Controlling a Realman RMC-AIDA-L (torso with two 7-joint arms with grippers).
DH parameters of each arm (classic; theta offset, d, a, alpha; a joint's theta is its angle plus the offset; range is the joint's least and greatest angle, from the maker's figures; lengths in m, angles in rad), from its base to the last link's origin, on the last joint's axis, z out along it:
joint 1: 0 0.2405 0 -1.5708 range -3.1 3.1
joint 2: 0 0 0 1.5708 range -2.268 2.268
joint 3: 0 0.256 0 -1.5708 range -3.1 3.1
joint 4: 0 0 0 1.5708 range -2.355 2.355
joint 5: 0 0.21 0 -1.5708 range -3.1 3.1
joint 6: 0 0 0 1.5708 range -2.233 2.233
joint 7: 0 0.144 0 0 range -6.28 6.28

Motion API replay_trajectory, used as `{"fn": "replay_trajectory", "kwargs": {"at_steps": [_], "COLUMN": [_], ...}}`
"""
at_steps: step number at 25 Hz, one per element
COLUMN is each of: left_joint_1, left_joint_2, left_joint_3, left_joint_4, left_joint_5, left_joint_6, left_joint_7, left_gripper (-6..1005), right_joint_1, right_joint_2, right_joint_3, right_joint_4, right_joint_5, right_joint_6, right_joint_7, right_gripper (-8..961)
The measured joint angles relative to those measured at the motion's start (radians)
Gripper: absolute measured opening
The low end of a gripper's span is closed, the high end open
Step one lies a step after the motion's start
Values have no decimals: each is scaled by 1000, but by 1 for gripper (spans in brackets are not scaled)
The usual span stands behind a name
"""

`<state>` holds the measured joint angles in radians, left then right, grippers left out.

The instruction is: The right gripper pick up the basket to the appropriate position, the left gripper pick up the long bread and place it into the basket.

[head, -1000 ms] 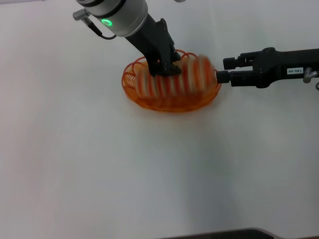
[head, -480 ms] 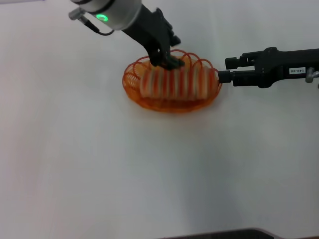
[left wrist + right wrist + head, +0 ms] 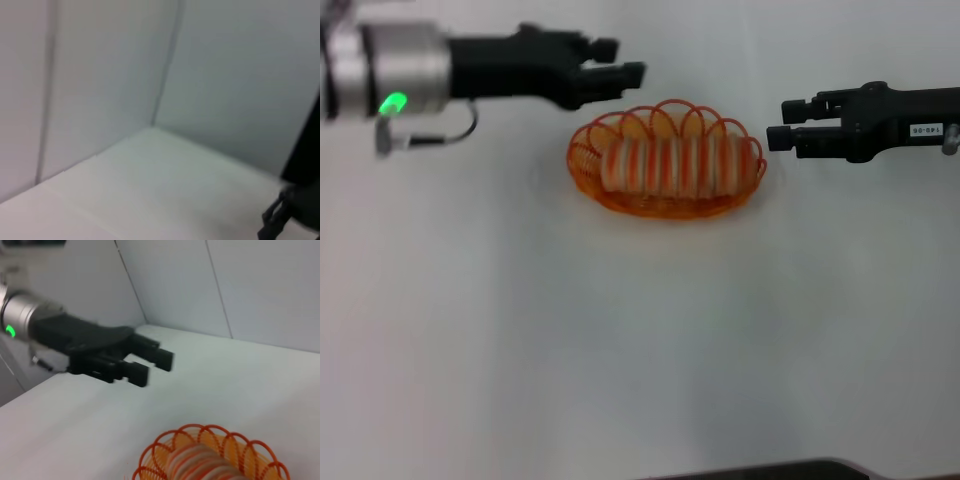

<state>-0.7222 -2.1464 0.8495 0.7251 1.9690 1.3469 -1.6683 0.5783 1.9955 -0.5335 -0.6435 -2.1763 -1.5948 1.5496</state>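
Long bread (image 3: 670, 166) lies lengthwise inside the basket (image 3: 588, 165), which sits on the white table (image 3: 620, 350). Right gripper (image 3: 776, 126) just beside the basket's right end, not touching it, fingers apart and holding nothing. Left gripper (image 3: 628, 66) above and behind the basket's left end, clear of it; fingers spread, nothing between them.

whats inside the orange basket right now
The long bread lies lengthwise inside the basket, filling most of it. The basket's woven bottom under the loaf is covered, so anything beneath cannot be seen. Both the left gripper and the right gripper are clear of it.
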Motion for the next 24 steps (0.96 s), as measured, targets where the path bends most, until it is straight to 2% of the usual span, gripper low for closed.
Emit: {"fn": "replay_trajectory", "kwargs": {"at_steps": [5,11,14,19,22,24], "left_joint_1": [165,301,316,308,298,295], "left_joint_2": [13,19,21,25,31,33], "left_joint_3": [-109,-236,-242,-241,-242,-246], "left_joint_4": [-113,-154,-151,-150,-150,-148], "left_joint_5": [-146,-158,-157,-147,-129,-114], "left_joint_6": [79,210,221,225,230,238], "left_joint_7": [113,185,180,164,155,149], "left_gripper": [494,497,498,571,723,723], "right_joint_1": [0,0,2,4,2,0], "right_joint_2": [0,0,1,10,12,13], "right_joint_3": [1,1,1,1,1,1], "right_joint_4": [-2,-2,-2,-2,-1,1], "right_joint_5": [2,3,3,3,4,6], "right_joint_6": [-6,-7,-8,-8,-8,-8], "right_joint_7": [-2,-9,-13,-15,-16,-16], "right_gripper": [567,567,567,567,567,567]}}
